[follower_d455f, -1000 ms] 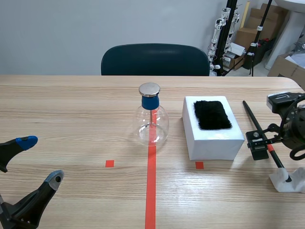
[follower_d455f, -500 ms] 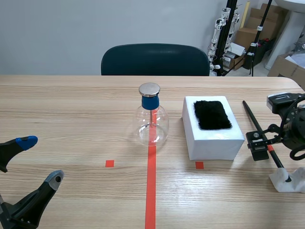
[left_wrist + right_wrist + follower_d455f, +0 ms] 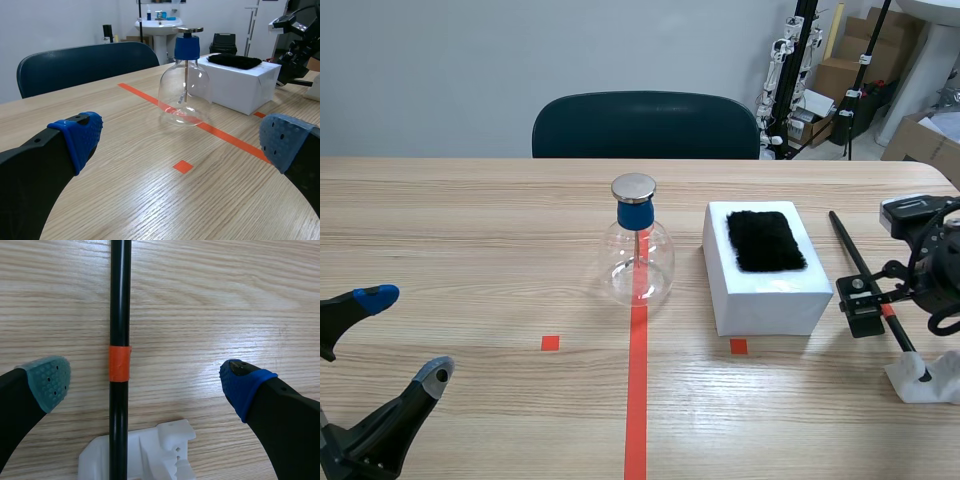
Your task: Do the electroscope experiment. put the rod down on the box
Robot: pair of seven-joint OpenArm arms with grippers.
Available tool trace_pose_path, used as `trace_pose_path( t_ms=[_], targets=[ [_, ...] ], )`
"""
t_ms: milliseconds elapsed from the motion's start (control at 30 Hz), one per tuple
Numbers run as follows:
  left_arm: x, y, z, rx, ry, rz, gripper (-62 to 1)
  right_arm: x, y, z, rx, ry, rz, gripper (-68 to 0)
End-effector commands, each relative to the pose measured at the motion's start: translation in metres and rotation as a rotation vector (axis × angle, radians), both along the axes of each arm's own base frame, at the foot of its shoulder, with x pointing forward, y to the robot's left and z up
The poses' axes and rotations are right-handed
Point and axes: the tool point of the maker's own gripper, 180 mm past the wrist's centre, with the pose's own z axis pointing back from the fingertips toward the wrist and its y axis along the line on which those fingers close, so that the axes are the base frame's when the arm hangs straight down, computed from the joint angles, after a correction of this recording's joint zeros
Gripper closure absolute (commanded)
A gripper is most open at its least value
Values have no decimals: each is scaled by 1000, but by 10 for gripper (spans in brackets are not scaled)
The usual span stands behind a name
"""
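The right gripper (image 3: 146, 382) hangs over the rod (image 3: 120, 310) with its fingers spread wide. The black rod passes between them, nearer the grey-green pad (image 3: 49, 381) than the blue pad (image 3: 243, 384), and touches neither. An orange band (image 3: 120, 370) circles the rod just there, and its near end rests on a white holder (image 3: 150, 452). In the scene view the rod (image 3: 855, 255) lies on the table (image 3: 470, 230) at the right of the frame, beside the white box (image 3: 770, 295), whose top carries a black fur patch (image 3: 765, 240). The electroscope flask (image 3: 640, 255) stands mid-frame. At lower left the left gripper (image 3: 405, 335) is spread wide, holding nothing.
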Motion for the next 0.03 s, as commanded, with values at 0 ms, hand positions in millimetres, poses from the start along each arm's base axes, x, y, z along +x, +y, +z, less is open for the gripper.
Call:
trace_pose_path(
  t_ms=[0],
  targets=[
    [2, 2, 7, -12, -24, 3, -623, 11, -3, 14, -16, -41, 10, -613]
  ],
)
